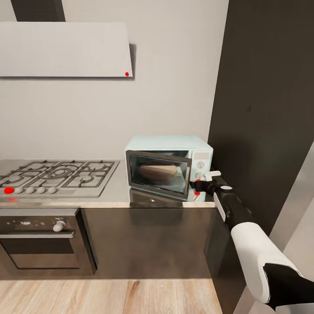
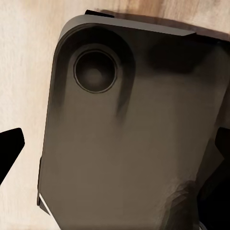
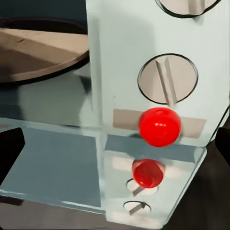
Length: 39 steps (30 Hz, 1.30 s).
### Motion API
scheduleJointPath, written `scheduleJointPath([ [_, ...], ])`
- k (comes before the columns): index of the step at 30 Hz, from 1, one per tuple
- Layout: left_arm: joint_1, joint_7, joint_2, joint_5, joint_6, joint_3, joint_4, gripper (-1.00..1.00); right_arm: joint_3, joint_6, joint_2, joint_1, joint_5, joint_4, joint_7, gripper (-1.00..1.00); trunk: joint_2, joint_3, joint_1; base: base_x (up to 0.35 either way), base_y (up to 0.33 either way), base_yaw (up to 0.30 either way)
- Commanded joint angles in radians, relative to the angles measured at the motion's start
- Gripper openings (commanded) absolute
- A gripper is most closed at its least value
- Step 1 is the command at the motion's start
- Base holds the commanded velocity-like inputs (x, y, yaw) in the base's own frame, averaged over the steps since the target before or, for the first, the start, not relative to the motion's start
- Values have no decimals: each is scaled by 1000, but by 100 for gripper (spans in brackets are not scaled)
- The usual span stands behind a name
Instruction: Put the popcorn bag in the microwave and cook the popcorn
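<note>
The pale-blue microwave (image 1: 168, 168) stands on the grey countertop (image 1: 117, 198) against the tall dark cabinet. Through its dark glass door (image 1: 159, 172) I see the tan popcorn bag (image 1: 158, 171) inside; the door looks angled slightly outward at its right edge. My right gripper (image 1: 205, 180) is right at the white control panel (image 1: 200, 165), open, its fingertips (image 3: 10, 153) wide apart. In the right wrist view the red indicator dot (image 3: 159, 126) sits just below a knob (image 3: 167, 79), very close. My left gripper (image 2: 115, 153) is open and holds nothing, hanging over the robot's dark base (image 2: 134, 143).
A gas hob (image 1: 56, 174) lies left of the microwave, with the steel oven (image 1: 41, 237) under it and the white hood (image 1: 65, 50) above. The tall dark cabinet (image 1: 266, 109) closes off the right side. Wood floor (image 1: 109, 296) runs along the cabinet fronts.
</note>
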Motion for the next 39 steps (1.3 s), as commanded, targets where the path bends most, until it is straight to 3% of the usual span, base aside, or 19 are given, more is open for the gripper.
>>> scheduleJointPath([
  [1,0,0,0,6,-2,1,-1,100,-3,5,9,0,-5,-2,48,100,0,-1,0,0,0,0],
  [4,0,0,0,6,-2,1,-1,100,-4,3,6,0,-2,-2,102,100,0,-1,0,0,0,0],
  [15,0,0,0,6,-2,1,-1,100,-4,1,-8,0,7,0,175,100,0,-1,0,0,0,0],
  [22,0,0,0,7,-2,2,-1,100,-3,1,-9,0,8,0,181,100,0,-1,0,-24,0,0],
  [32,0,0,1,7,-2,2,-1,100,-2,1,-7,0,4,0,183,100,0,-1,0,-247,0,0],
  [39,0,0,1,7,-2,2,-1,100,-1,-1,6,0,-1,2,182,100,0,-1,0,-12,0,0],
])
